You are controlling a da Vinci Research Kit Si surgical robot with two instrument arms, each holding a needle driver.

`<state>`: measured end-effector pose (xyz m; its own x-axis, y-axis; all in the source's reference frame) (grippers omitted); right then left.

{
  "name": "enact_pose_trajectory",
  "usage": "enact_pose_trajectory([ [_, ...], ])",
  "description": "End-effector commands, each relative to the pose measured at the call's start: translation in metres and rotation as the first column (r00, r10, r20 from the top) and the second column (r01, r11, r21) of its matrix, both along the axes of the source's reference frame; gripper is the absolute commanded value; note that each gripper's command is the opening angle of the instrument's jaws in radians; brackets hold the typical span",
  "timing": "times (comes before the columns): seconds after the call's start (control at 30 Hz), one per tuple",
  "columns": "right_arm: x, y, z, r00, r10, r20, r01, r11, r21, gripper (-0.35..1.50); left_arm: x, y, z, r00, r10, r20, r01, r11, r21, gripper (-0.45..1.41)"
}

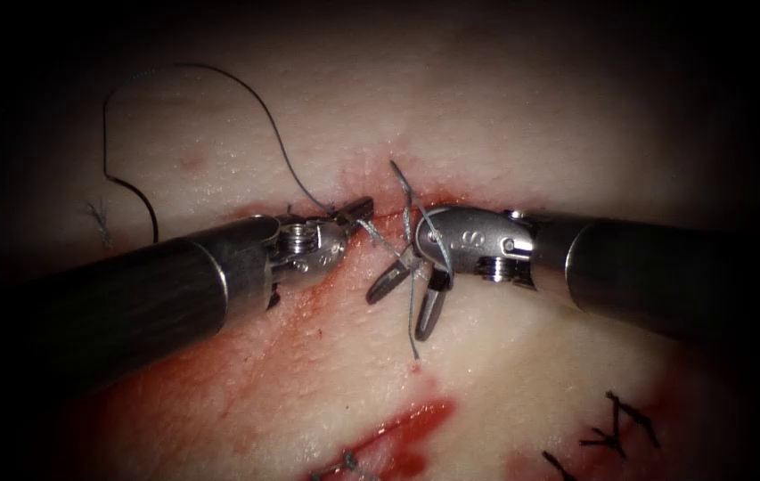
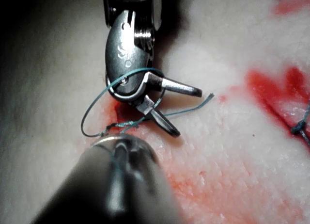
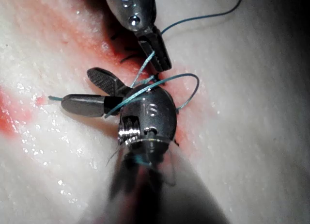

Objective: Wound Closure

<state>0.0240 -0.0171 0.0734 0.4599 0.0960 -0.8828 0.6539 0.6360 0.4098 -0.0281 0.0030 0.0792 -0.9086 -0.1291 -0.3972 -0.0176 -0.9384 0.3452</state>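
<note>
The endoscope looks down from above; both wrist views sit close, sharing the open-jawed steel right tool [image 1: 408,303] [image 2: 179,112] [image 3: 92,90].

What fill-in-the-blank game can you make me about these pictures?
The left arm's silver end effector is ___ on the thin blue-grey thread.
The right arm's silver end effector, thread looped around it, is ___ and holds nothing.
The dark curved needle lies on the pale tissue, ___ of the red cut.
Missing: shut; open; left.

Thread [image 3: 145,90] loops over the right tool [image 3: 94,90], its jaws spread.
</note>
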Motion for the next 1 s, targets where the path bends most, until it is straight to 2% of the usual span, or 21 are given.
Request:
enact_pose_trajectory([
  [0.03,0.001,0.0001,0.0008,1.0,-0.016,0.012,0.017,1.0,-0.02,1.16,-0.0004,0.0008,0.0004,1.0,0.0,-0.001,0.0,1.0,-0.003,-0.45],
  [0.2,0.001,-0.0004,0.0015,0.997,-0.057,0.049,0.06,0.996,-0.066,1.15,0.0001,0.0006,0.0004,1.0,0.001,-0.007,-0.001,1.0,-0.005,-0.45],
  [0.37,0.0015,-0.0009,0.0019,0.996,-0.072,0.046,0.076,0.993,-0.093,1.01,0.0003,0.0004,0.0002,1.0,0.005,-0.014,-0.005,1.0,-0.009,-0.45],
  [0.43,0.0017,-0.0012,0.0021,0.994,-0.093,0.049,0.098,0.989,-0.115,0.73,0.0004,0.0002,0.0002,1.0,0.004,-0.017,-0.004,1.0,-0.01,-0.45],
  [0.47,0.0018,-0.0014,0.0022,0.99,-0.131,0.061,0.137,0.985,-0.109,0.32,0.0003,0.0001,0.0001,1.0,0.003,-0.018,-0.003,1.0,-0.01,-0.45],
  [0.5,0.0018,-0.0016,0.0023,0.985,-0.158,0.063,0.164,0.981,-0.103,-0.35,0.0003,-0.0001,0.0,1.0,0.002,-0.019,-0.003,1.0,-0.01,-0.45],
  [0.7,0.0019,-0.0013,0.0024,0.981,-0.191,0.028,0.193,0.974,-0.116,-0.35,0.0001,-0.0017,-0.0006,1.0,-0.003,-0.028,0.003,1.0,-0.016,-0.45],
  [0.87,0.0018,-0.0008,0.0021,0.989,-0.15,0.002,0.15,0.987,-0.063,-0.35,0.0003,-0.0034,-0.0006,0.999,-0.007,-0.037,0.006,1.0,-0.027,-0.45],
  [1.0,0.0015,0.0006,0.0012,0.996,-0.088,-0.025,0.088,0.996,-0.001,-0.35,0.0007,-0.0051,-0.0001,0.999,-0.005,-0.045,0.003,0.999,-0.041,-0.45],
])
